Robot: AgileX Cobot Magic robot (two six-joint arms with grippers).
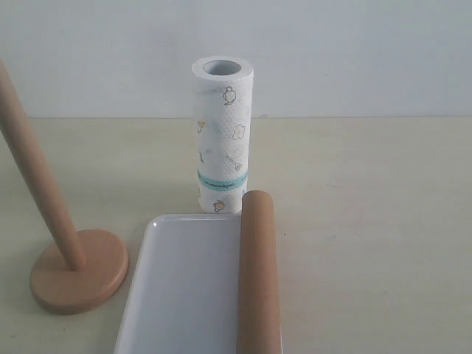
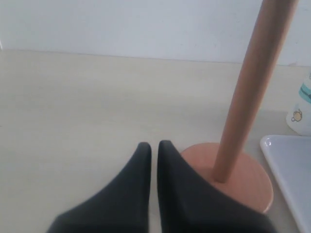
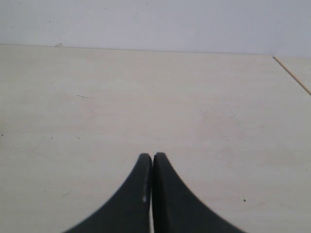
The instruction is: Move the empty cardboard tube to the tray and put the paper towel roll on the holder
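My left hand (image 2: 154, 143) and right hand (image 3: 152, 155) are both closed, holding nothing; the tube (image 1: 258, 273) lies along the tray (image 1: 184, 280), so that job looks done; the paper towel roll (image 1: 221, 140) stands upright on the tabletop (image 1: 369, 221) just behind; the holder (image 1: 77, 276) is bare, ready for it.

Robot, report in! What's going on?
Left gripper, right gripper shut, empty. Cardboard tube lying on tray. Paper towel roll standing behind tray, holder bare. Nothing blocking.
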